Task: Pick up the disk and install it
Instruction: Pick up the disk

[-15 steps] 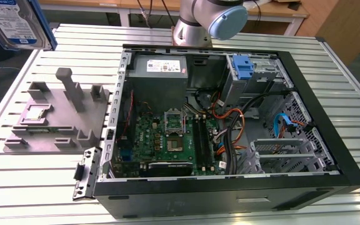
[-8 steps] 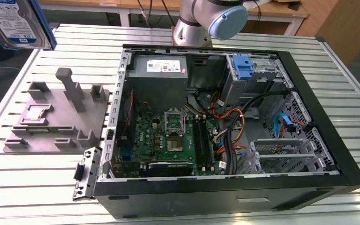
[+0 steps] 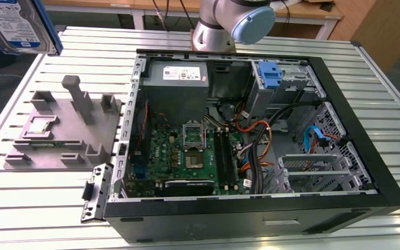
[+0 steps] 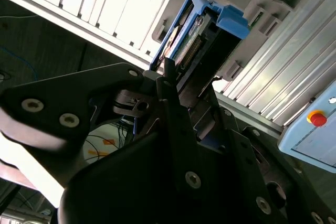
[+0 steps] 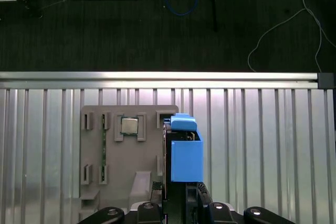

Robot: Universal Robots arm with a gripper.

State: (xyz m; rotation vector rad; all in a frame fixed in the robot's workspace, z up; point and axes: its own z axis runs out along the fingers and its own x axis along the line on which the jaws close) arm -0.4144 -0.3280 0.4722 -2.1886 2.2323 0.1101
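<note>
The disk [image 3: 14, 23] hangs high in the exterior view's upper left corner, its white-and-blue label facing the camera and its blue bracket along the edge. In both wrist views my gripper [image 5: 181, 195] [image 4: 181, 85] is shut on it, with the dark fingers clamping its lower end. The disk [image 5: 184, 150] [image 4: 197, 27] stands on edge in my grasp, lifted above the grey fixture [image 5: 121, 153]. The open computer case [image 3: 387, 177] lies on the table to the exterior view's right of the fixture.
The grey fixture [image 3: 61, 130] has upright posts and holds a small chip [image 5: 129, 126]. Inside the case are a motherboard [image 3: 186, 156], a power-supply box [image 3: 175, 78], a blue-handled drive bay [image 3: 271, 75], a metal cage [image 3: 314, 169] and loose cables. A red button [image 4: 317, 117] sits off the slatted table.
</note>
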